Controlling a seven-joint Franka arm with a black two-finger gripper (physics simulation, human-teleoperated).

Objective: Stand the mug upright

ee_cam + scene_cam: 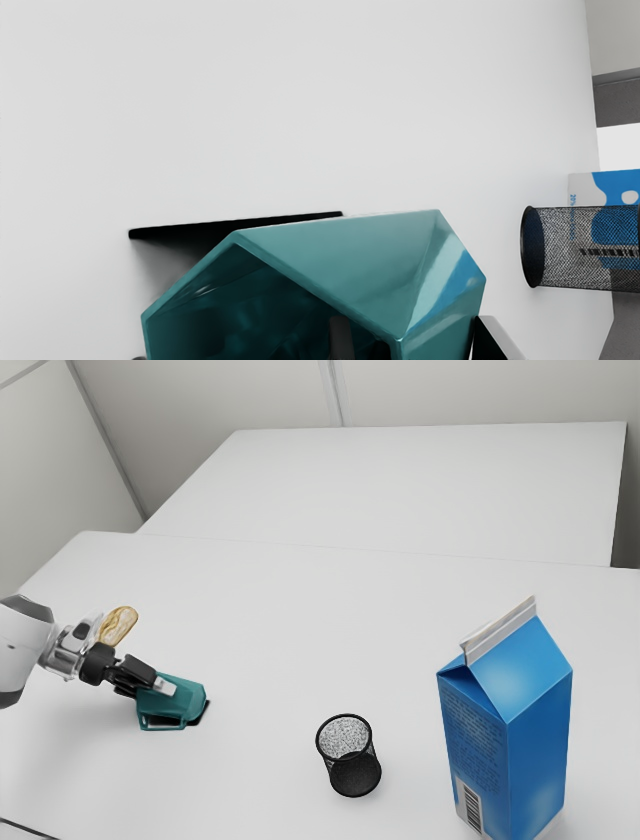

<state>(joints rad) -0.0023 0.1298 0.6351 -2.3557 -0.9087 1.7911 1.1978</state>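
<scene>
In the exterior view, the black gripper [150, 685] is low over the table, at the teal mug [184, 702]. The faceted mug [360, 265] lies tipped in the wrist view, its dark mouth facing the hand. Parts of the gripper [415, 337] show inside that mouth and just outside the mug's wall. The mug hides much of the gripper, so its hold on the wall is unclear. A black flat edge [225, 223] shows beside and below the mug.
A black mesh cup [350, 755] stands toward the exterior view's right from the mug, with a large blue carton [510, 740] farther right. A tan oval thing [118, 625] appears just behind the wrist. The white table [290, 610] stretches around them.
</scene>
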